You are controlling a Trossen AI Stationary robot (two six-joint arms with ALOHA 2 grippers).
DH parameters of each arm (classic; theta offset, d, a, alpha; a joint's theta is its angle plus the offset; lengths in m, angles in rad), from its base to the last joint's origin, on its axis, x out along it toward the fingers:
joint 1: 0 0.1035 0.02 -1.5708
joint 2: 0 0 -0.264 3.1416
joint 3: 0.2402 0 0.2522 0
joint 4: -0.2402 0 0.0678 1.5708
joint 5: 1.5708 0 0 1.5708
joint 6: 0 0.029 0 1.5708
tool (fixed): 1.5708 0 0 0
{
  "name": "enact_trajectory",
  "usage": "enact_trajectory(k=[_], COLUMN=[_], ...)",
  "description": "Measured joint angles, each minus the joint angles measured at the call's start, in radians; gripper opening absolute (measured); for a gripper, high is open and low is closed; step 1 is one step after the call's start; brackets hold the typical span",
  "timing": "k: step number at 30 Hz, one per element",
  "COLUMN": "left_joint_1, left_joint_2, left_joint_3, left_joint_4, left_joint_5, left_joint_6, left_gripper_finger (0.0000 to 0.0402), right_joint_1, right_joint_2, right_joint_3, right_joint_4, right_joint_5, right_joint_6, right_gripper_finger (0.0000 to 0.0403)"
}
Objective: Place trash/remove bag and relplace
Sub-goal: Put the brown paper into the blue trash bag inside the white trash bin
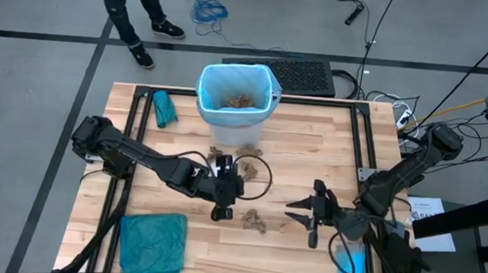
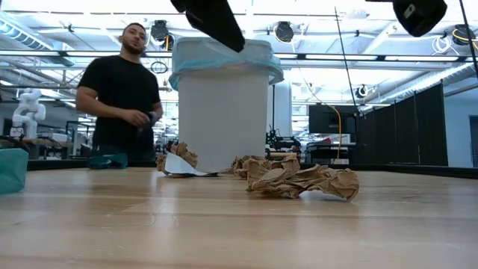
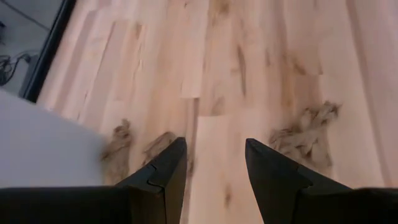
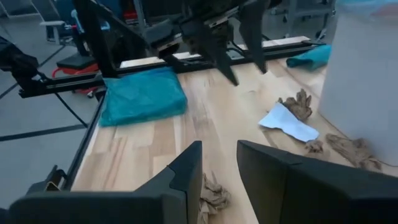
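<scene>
The white bin (image 1: pixel 237 97) stands near the table's far edge, lined with the light blue bag (image 1: pixel 266 75), and brown paper scraps (image 1: pixel 234 99) lie inside it. More crumpled brown scraps lie at the bin's foot (image 2: pixel 299 179), beside a flat white piece (image 4: pixel 289 122). One scrap (image 1: pixel 255 221) lies alone at mid-table. My left gripper (image 1: pixel 222 210) hangs open above the table left of that scrap (image 3: pixel 308 134), touching nothing. My right gripper (image 1: pixel 295 210) is open and level, pointing toward the table's left at the same scrap (image 4: pixel 211 196). No squeeze tube shows.
A folded teal bag (image 1: pixel 153 243) lies at the near left corner and a smaller teal bundle (image 1: pixel 163 108) left of the bin. A blue roll (image 1: pixel 347 265) sits near the right arm's base. A person (image 2: pixel 119 97) stands beyond the far edge. A black frame (image 1: pixel 130 136) borders the table.
</scene>
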Motion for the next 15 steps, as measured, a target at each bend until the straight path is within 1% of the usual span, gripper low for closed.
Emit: enact_trajectory(k=[2, 5, 8, 15], left_joint_1=[-0.001, -0.001, 0.000, 0.000], left_joint_2=[0.000, 0.000, 0.009, 0.019], left_joint_3=[-0.026, -0.056, -0.061, -0.061], left_joint_4=[0.050, 0.095, 0.094, 0.096], left_joint_5=[0.016, 0.018, 0.017, 0.018], left_joint_6=[-0.007, -0.026, -0.049, -0.051], left_gripper_finger=[0.0160, 0.0160, 0.0160, 0.0160], right_joint_1=[0.009, 0.012, 0.012, 0.011], right_joint_2=[0.000, -0.001, -0.001, -0.001], right_joint_3=[0.000, 0.000, 0.000, 0.000], right_joint_4=[-0.003, -0.004, -0.004, -0.004], right_joint_5=[0.022, 0.026, 0.026, 0.027], right_joint_6=[0.001, 0.002, 0.003, 0.003], right_gripper_finger=[0.0093, 0.0093, 0.0093, 0.0093])
